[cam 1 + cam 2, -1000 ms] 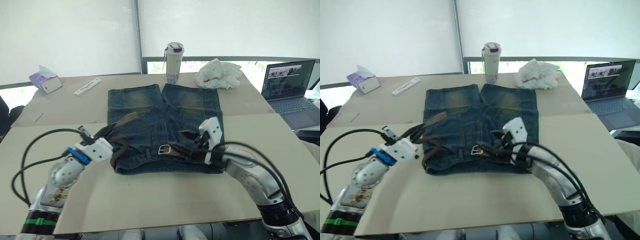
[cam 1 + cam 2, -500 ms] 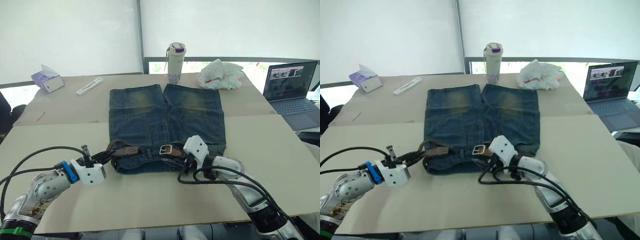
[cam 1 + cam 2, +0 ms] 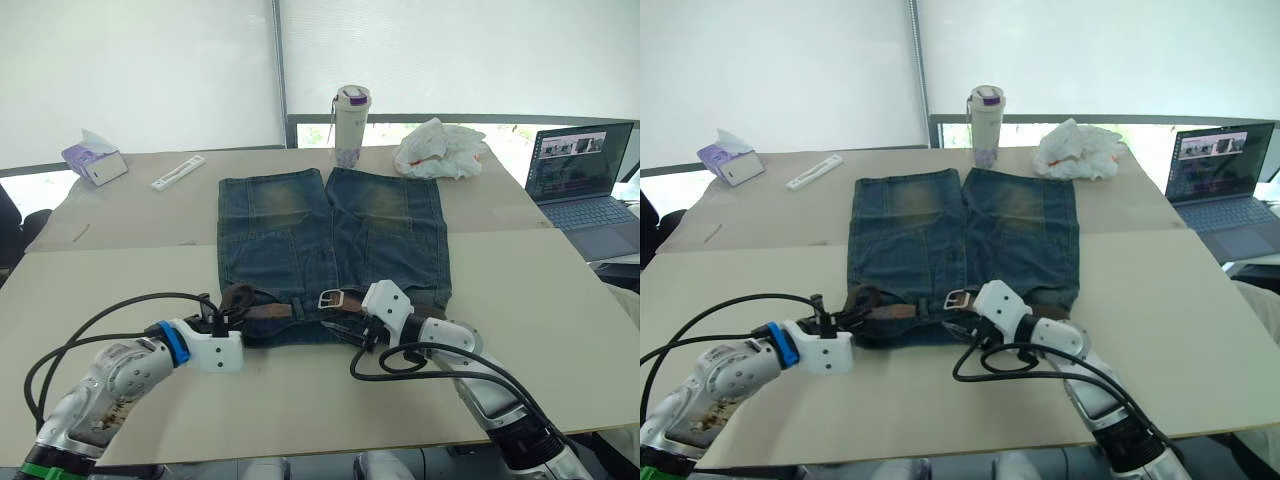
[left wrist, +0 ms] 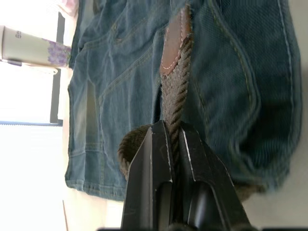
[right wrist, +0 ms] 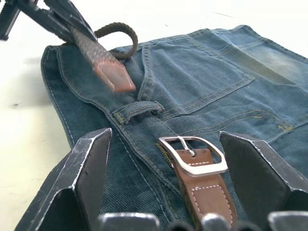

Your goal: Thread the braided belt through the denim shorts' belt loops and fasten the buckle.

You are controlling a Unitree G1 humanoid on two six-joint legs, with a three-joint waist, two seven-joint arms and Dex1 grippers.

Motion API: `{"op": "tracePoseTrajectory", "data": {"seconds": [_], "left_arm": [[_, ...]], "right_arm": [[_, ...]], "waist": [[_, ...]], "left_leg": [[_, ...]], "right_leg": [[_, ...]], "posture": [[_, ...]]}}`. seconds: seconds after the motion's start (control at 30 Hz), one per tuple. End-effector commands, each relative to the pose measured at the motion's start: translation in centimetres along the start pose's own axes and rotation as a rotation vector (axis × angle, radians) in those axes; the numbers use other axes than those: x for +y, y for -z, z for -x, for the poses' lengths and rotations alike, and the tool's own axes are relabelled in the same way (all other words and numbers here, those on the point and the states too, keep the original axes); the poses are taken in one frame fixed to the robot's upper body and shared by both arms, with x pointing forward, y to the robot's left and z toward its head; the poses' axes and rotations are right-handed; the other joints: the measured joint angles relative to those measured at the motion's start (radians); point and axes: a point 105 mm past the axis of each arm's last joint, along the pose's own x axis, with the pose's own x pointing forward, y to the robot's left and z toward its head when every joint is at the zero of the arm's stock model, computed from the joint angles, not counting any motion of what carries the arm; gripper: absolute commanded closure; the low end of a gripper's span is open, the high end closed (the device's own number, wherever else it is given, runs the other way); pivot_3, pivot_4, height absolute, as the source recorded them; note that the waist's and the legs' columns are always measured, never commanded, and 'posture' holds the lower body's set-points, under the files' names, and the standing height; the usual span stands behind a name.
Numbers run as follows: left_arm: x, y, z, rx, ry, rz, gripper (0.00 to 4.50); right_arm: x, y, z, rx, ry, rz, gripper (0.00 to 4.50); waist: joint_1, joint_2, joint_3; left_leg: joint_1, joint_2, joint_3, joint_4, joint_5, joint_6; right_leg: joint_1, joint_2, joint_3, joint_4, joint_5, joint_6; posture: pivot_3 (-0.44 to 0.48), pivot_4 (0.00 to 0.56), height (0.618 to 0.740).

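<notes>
1. My left gripper [image 3: 222, 322] sits low in the lower left of the head view, at the near left corner of the shorts [image 3: 330, 240]; its fingers [image 4: 159, 159] are pressed together on the belt [image 4: 174, 96], pinching the braided strap just short of its brown leather tip.
2. My right gripper [image 5: 166, 154] lies low at centre, at the near edge of the waistband; its fingers [image 5: 86, 168] are spread wide, one on each side of the buckle [image 5: 192, 154], touching nothing that I can see.
3. The buckle lies flat on the denim just left of my right gripper in the head view; the belt runs right from it along the waistband, under my right gripper, and its free tip end is by my left gripper; a belt loop [image 5: 137, 110] lies between tip and buckle, with the tip not in it.
4. The shorts lie flat at centre of the table [image 3: 520, 290], waistband nearest me, legs pointing away.
5. Beyond them, a cup [image 3: 349, 125] at top centre; a crumpled white bag [image 3: 440, 148] to its right; a laptop [image 3: 585, 185] at the right edge; a tissue box [image 3: 92, 160] at upper left.
</notes>
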Motion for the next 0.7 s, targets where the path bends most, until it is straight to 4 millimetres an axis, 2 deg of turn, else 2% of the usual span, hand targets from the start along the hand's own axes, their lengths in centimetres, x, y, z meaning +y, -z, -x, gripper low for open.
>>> {"op": "tracePoseTrajectory", "data": {"seconds": [0.03, 0.37, 0.7], "left_arm": [[0.4, -0.5, -0.5, 0.021, 0.002, -0.037, 4.5], [-0.2, -0.7, -0.9, 0.051, 0.032, -0.056, 4.5], [-0.4, -1.9, -3.6, 0.019, 0.016, 0.03, 4.5]], "right_arm": [[-0.6, -1.5, 0.3, -0.054, 0.032, 0.028, 0.58], [-1.3, -1.6, 0.6, -0.059, 0.068, 0.004, 0.58], [-1.3, -1.5, 0.6, -0.057, 0.083, -0.005, 0.58]], "waist": [[0.0, 0.0, 0.0], [0.0, 0.0, 0.0], [0.009, 0.0, 0.0]], "left_leg": [[0.0, 0.0, 0.0, 0.0, 0.0, 0.0], [0.0, 0.0, 0.0, 0.0, 0.0, 0.0], [0.0, -0.002, 0.0, 0.002, 0.0, 0.0]], "right_leg": [[0.0, 0.0, 0.0, 0.0, 0.0, 0.0], [0.0, 0.0, 0.0, 0.0, 0.0, 0.0], [0.001, 0.0, 0.0, 0.001, 0.0, 0.0]], "posture": [[0.0, 0.15, 0.74], [0.0, 0.15, 0.74], [0.0, 0.15, 0.74]]}}
